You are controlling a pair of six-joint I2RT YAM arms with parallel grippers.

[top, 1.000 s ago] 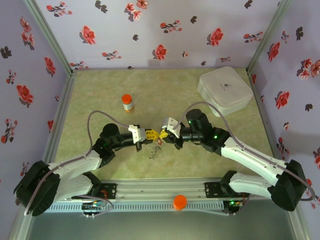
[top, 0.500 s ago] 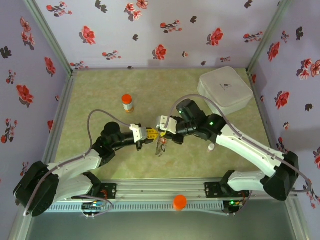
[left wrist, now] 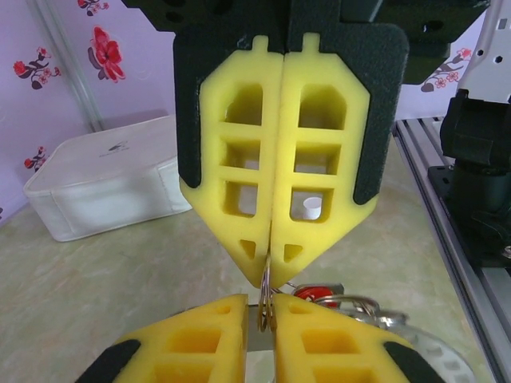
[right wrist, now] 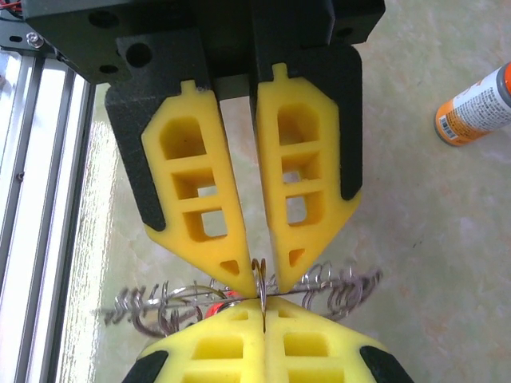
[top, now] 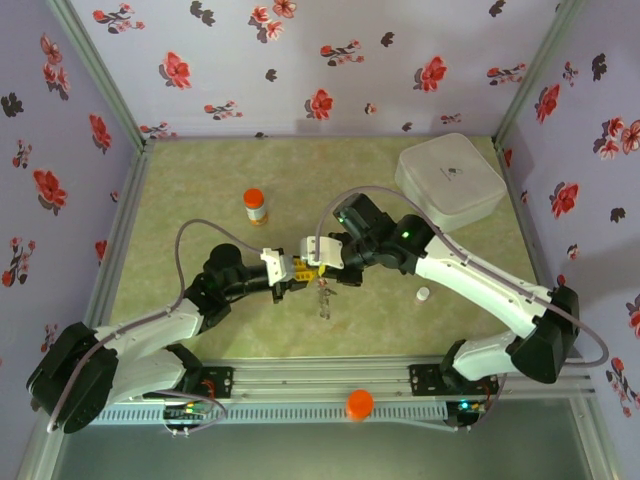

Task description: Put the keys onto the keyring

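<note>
This looks like the threading step itself, late on. The two end effectors meet tip to tip above the desk [top: 200, 180], on the base side of the orange-capped bottle [top: 255, 206] and to its right. The right end effector [left wrist: 267, 270] is clamped flat on a thin wire loop [left wrist: 265, 297] seen edge-on. The left end effector [right wrist: 257, 273] stands with a narrow gap, its tips either side of that loop and apparently not squeezing it. The keys [top: 322, 297] hang just under the meeting point. One red tag [left wrist: 313, 292] shows close beneath the loop, with the keyring [right wrist: 339, 281] and its coiled silvery rim lying across behind it. Whether both keys are threaded on I cannot tell. Judging from this, the right side carries the bundle, so the next move calls for a firm left-hand pinch. The right must let go without snagging the loop, then re-pinch to feed a key further round. Both hands are held well above the desk, the left roughly level and the right pointing steeply down. The left is folded at the elbow, and the right reaches in a long slant with its wrist turned toward the left.
</note>
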